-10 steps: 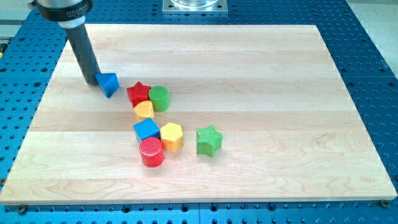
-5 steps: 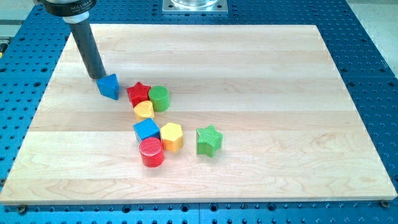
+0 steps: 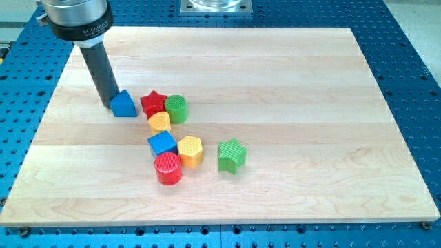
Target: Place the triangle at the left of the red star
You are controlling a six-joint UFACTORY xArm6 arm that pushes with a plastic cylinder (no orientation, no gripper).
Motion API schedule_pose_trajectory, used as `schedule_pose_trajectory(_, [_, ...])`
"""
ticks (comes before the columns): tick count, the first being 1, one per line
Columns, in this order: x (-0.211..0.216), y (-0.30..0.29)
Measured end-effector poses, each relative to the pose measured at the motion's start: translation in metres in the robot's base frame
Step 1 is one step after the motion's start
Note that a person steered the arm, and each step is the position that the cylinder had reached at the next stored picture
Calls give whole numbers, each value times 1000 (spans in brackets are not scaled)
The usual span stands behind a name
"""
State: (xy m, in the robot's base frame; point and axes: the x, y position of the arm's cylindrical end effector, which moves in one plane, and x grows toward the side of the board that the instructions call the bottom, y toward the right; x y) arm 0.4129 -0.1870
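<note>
The blue triangle lies on the wooden board, just left of the red star, with a narrow gap between them. My tip touches the triangle's left side. The rod rises up and to the left to the view's top. A green cylinder sits against the star's right side.
A yellow block sits just below the star. Further down lie a blue cube, a yellow hexagon, a red cylinder and a green star. A blue perforated table surrounds the board.
My tip has moved down and a little right along the triangle's left side. The blue triangle has turned and shifted slightly toward the red star.
</note>
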Motion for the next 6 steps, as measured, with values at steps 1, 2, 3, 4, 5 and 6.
schedule_pose_trajectory(1, [0, 0])
schedule_pose_trajectory(2, [-10, 1])
schedule_pose_trajectory(3, [-20, 1])
schedule_pose_trajectory(4, [-20, 1])
schedule_pose_trajectory(5, [-20, 1])
schedule_pose_trajectory(6, [-20, 3])
